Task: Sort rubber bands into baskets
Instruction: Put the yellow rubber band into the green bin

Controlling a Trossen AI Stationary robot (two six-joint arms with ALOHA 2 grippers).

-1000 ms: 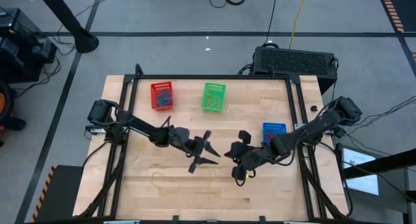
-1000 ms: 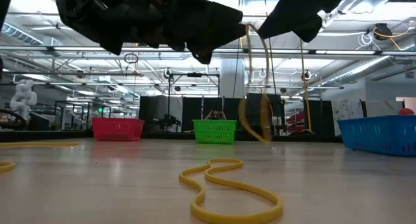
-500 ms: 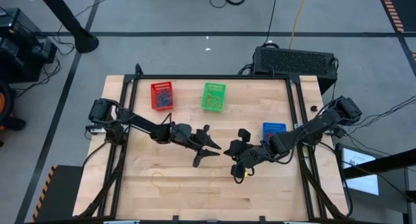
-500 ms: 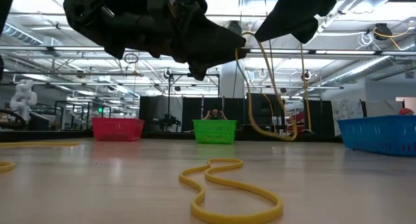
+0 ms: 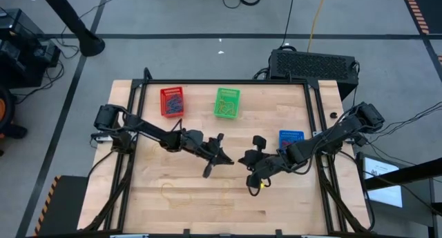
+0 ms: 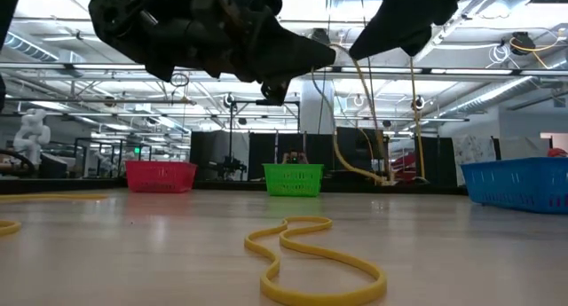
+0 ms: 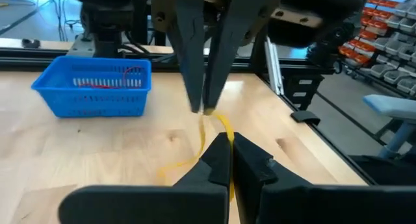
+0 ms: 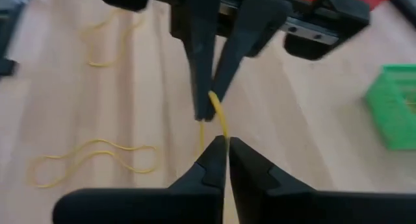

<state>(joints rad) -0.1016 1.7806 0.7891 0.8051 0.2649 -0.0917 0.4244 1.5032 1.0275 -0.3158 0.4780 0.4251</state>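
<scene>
1. my left gripper (image 7: 221, 143) and my right gripper (image 8: 221, 152) are both pinched on one yellow rubber band (image 8: 218, 117), held between them above the table's middle.
2. i judge the sort well begun: the red basket (image 5: 172, 101), green basket (image 5: 226, 102) and blue basket (image 5: 291, 138) already hold bands, while yellow loops (image 5: 181, 194) remain on the table (image 5: 290, 203).
3. i see no readable writing.
</scene>
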